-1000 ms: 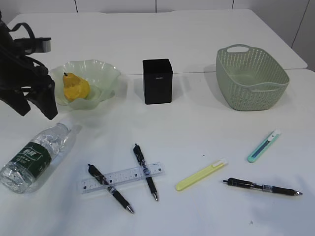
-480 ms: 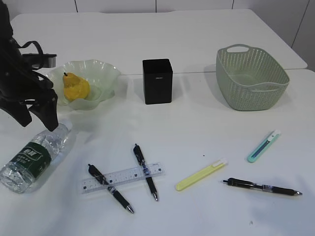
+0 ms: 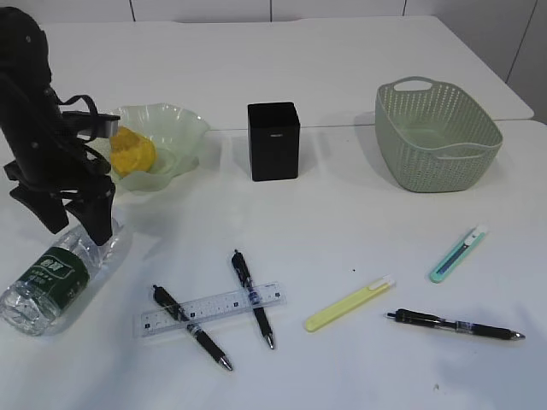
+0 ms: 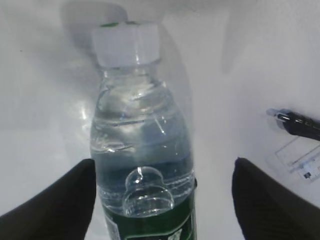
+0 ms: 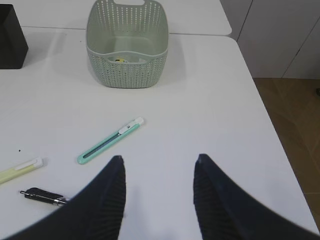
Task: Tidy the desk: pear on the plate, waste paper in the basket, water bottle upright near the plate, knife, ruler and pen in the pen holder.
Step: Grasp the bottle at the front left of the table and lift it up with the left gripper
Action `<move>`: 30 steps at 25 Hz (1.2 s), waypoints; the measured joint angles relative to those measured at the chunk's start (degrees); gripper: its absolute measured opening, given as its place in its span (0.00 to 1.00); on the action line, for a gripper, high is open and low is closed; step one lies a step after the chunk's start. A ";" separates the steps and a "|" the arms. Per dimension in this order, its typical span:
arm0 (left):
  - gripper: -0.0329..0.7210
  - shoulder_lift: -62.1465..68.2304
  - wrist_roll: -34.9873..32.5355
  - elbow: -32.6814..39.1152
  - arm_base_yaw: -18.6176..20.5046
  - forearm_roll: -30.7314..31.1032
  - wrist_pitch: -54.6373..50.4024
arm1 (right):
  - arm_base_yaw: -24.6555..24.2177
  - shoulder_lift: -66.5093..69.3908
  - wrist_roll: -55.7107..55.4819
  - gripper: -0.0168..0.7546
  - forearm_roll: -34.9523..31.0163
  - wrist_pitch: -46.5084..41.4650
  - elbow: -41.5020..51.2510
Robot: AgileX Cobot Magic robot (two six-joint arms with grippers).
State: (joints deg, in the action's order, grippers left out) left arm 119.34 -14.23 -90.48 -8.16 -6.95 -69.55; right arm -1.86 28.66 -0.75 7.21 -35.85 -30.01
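The white desk [image 3: 342, 213] carries everything. The grey-green basket [image 3: 438, 137] stands at its far right, beyond the right gripper [image 5: 157, 192], whose fingers [image 5: 107, 200] are spread apart over bare tabletop with nothing between them; a yellow-and-white scrap of waste paper [image 5: 119, 60] lies inside the basket. The left gripper [image 4: 162, 200] is wide open, its fingers [image 3: 94, 218] straddling the water bottle [image 3: 60, 273], which lies on its side with its cap [image 4: 126, 45] pointing away; whether the pads touch it I cannot tell. Just behind that gripper sits the ruffled green plate [image 3: 167, 141] holding the yellow pear [image 3: 132, 154]. The black pen holder [image 3: 273, 141] stands right of the plate. Right of the left fingers, the clear ruler [image 3: 212, 309] lies under two black pens [image 3: 252, 299].
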 joint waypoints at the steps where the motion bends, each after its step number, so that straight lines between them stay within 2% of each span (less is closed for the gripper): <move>1: 0.84 0.25 0.00 0.00 -0.34 0.44 0.11 | 0.00 0.00 0.00 0.50 0.00 0.00 0.00; 10: 0.84 1.74 0.31 -0.03 -0.46 3.89 0.11 | 0.00 0.00 0.00 0.50 0.00 0.00 0.00; 30: 0.84 5.62 0.44 -0.03 -0.46 3.89 0.21 | 0.00 0.00 0.00 0.50 0.00 -0.01 0.00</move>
State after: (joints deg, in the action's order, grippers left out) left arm 124.95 -13.79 -90.50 -8.62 -3.05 -69.34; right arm -1.86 28.66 -0.75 7.21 -35.86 -30.01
